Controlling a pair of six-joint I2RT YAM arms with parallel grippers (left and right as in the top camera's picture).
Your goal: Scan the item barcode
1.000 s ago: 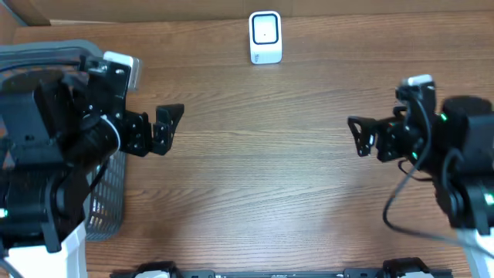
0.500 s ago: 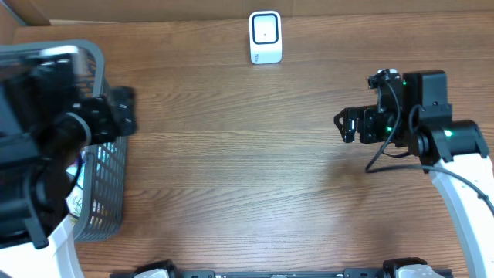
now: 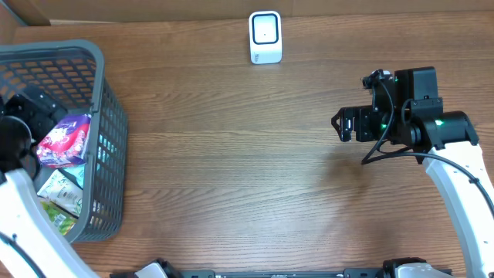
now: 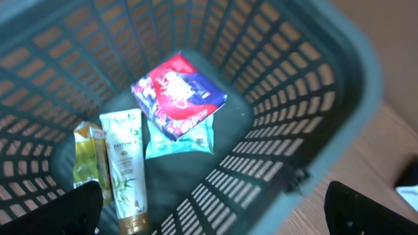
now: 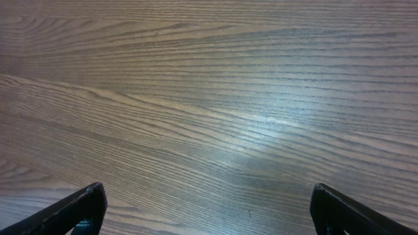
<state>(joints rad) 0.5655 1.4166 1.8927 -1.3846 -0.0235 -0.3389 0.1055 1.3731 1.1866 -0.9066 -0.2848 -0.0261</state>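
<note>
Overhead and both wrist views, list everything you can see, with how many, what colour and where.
brown wooden table: one, brown, under everything
grey plastic mesh basket: one, grey, left edge of the table
red-and-purple glossy packet: one, red and purple, in the basket, lying on top of the teal packet
teal flat packet: one, teal, in the basket, partly covered
white-and-green squeeze tube: one, white with green print, on the basket floor
yellow foil sachet: one, yellow, beside the tube
white box-shaped barcode scanner: one, white, far edge, centre
left gripper: one, black, open, over the basket
right gripper: one, black, open, over bare table on the right
</note>
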